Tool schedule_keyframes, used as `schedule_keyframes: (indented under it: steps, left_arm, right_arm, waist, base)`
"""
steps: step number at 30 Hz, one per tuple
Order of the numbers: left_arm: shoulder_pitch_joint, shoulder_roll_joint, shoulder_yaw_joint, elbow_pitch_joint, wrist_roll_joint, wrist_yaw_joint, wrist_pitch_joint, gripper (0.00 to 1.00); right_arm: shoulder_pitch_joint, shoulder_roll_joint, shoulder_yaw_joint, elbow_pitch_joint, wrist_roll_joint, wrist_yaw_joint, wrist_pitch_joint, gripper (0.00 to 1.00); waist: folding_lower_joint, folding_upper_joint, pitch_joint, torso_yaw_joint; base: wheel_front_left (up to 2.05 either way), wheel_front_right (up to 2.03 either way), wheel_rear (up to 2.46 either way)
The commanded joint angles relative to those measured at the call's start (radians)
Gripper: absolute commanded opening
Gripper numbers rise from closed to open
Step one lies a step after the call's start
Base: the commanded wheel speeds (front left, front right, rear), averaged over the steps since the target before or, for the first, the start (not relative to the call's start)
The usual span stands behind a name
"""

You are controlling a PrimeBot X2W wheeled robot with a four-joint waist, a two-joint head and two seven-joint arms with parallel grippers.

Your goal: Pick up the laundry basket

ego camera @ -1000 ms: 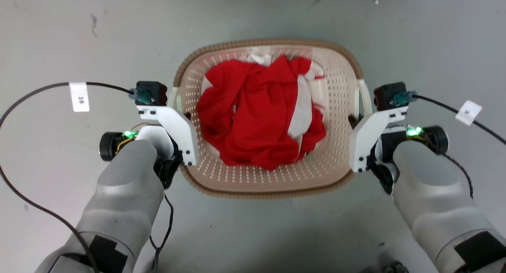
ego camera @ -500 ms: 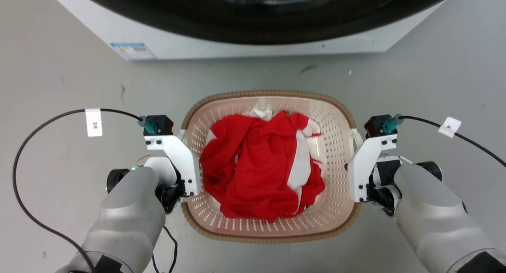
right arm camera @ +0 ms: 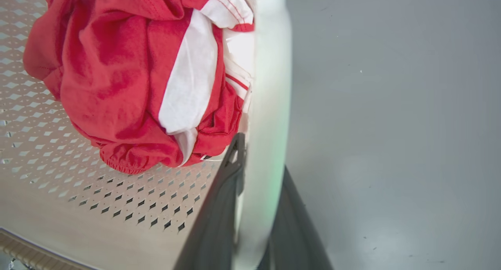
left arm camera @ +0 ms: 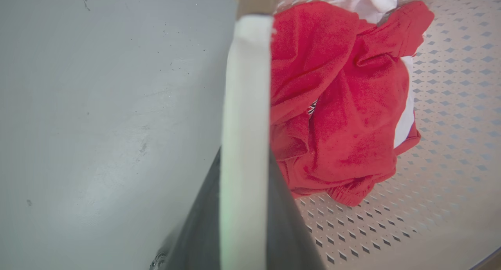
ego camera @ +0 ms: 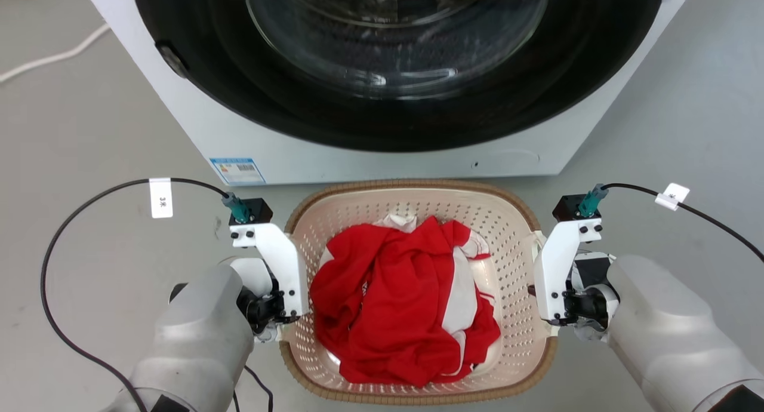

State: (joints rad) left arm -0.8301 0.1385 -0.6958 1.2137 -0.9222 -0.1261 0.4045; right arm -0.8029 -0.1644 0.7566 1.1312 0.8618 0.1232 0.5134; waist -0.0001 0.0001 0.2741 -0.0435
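We gripped the cream perforated plastic laundry basket (ego camera: 418,188) at both sides.
The white tag (ego camera: 160,198) on our left black cable (ego camera: 191,181) read "3米"; the blue-and-white sticker (ego camera: 237,170) on the white front-loading washing machine (ego camera: 227,143) just beyond was unreadable. Against the grey floor (ego camera: 89,131), left fingers (left arm camera: 203,231) and right fingers (right arm camera: 213,223) were closed on its white side handles (left arm camera: 244,105), red-and-white clothes (ego camera: 406,298) heaped inside.
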Motion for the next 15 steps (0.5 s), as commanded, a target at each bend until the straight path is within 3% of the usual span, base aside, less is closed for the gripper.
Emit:
schedule_keyframes:
  steps: [1,15]
  left_arm:
    - [0.008,-0.021,-0.003,-0.007,-0.009,-0.008,0.006,0.0]
    - [0.064,-0.017,-0.042,0.011,-0.065,-0.008,0.117,0.0]
  right_arm:
    - [0.005,0.014,0.007,-0.011,0.01,0.014,0.006,0.0]
    - [0.041,0.025,0.053,0.032,0.094,0.013,0.131,0.0]
  waist:
    - [0.0001,-0.0001,-0.036,0.008]
    - [0.0001,-0.0001,-0.185,0.016]
  base:
    - [0.0,0.0,0.0]
    - [0.0,0.0,0.0]
